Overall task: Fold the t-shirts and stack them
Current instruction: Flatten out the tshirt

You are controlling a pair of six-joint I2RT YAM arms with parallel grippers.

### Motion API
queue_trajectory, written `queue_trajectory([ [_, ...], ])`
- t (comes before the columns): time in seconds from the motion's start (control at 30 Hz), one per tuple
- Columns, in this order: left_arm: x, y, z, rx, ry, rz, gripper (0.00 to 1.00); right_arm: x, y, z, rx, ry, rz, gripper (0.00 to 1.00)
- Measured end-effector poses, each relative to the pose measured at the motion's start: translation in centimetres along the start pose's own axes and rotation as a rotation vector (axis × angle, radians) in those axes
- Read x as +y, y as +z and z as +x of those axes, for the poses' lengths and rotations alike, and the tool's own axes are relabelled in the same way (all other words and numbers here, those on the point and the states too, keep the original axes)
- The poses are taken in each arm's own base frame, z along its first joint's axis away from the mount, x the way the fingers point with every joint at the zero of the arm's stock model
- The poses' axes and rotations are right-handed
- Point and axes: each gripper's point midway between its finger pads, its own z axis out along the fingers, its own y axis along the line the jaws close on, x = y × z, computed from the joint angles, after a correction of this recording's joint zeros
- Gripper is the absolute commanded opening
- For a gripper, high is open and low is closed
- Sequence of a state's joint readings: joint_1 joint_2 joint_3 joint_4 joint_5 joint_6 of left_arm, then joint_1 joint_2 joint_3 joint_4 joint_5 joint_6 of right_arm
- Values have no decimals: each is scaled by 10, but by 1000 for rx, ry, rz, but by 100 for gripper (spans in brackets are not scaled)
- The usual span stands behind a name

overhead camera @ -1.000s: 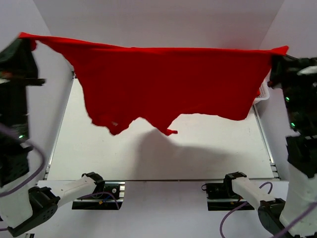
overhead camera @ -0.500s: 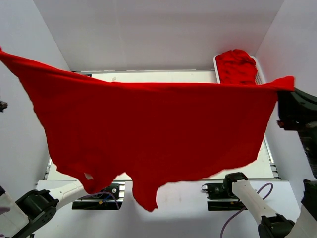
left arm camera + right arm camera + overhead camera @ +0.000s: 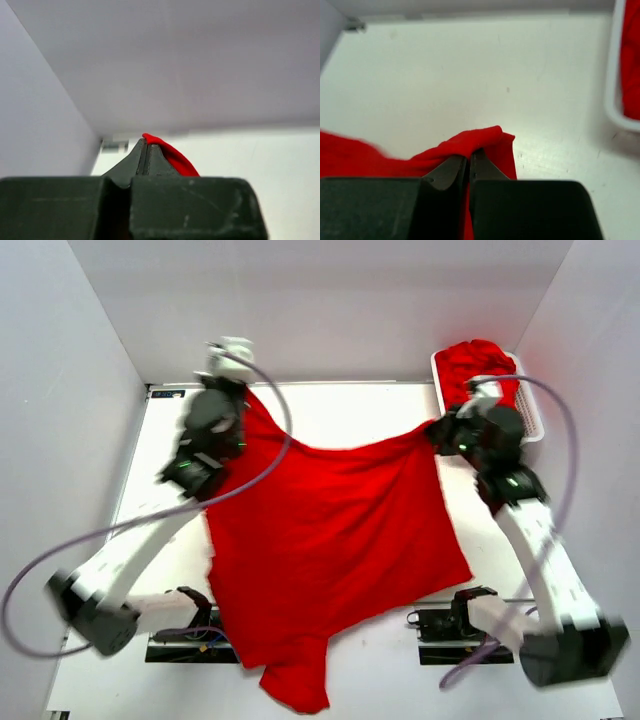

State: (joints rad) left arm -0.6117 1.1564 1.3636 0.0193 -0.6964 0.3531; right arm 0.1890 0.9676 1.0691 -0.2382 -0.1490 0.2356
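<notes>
A flat white table (image 3: 330, 405) fills the middle of the top view, with pale walls on its left, far and right sides. One bright red soft fabric t-shirt (image 3: 330, 540) is stretched over the table from the far middle to the near edge. A narrow end of it passes over that edge between the two arm bases. Its far edge sags in the middle and rises to a peak at each far corner.

The left arm reaches to the far left peak and the right arm to the far right one. In the far right corner stands a white slotted plastic basket (image 3: 533, 425), which holds a crumpled heap of red t-shirts (image 3: 478, 360).

In the left wrist view, the left gripper (image 3: 145, 147) has its dark fingers pressed together, with a fold of the red cloth pinched between the tips. The right gripper (image 3: 469, 162) is likewise clamped on a bunched corner of the same shirt, high above the tabletop and near the basket's rim.
</notes>
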Motion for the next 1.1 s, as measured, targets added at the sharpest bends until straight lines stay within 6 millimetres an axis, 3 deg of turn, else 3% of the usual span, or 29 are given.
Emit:
queue_trajectory([
  [0.1,-32,20,117,213,141,-20,0,-22,45,66,184,44,25,0],
  [0.2,-39,39,203,377,200,-64,0,-40,81,112,318,63,45,0],
  [0.3,-41,62,264,485,200,-112,0,-58,114,147,438,73,74,0],
  [0.43,-48,99,328,582,177,-148,0,-82,167,167,509,65,119,0],
  [0.53,-57,122,360,618,147,-130,0,-99,203,173,533,53,158,0],
  [0.67,-69,151,383,623,100,-102,0,-119,248,173,527,39,196,0],
  [0.77,-70,156,396,640,71,-80,0,-131,274,174,516,30,223,3],
  [0.93,-69,181,402,621,-1,-39,0,-149,297,175,502,19,275,6],
  [1.1,-71,207,409,588,-76,21,0,-159,308,166,470,17,293,12],
])
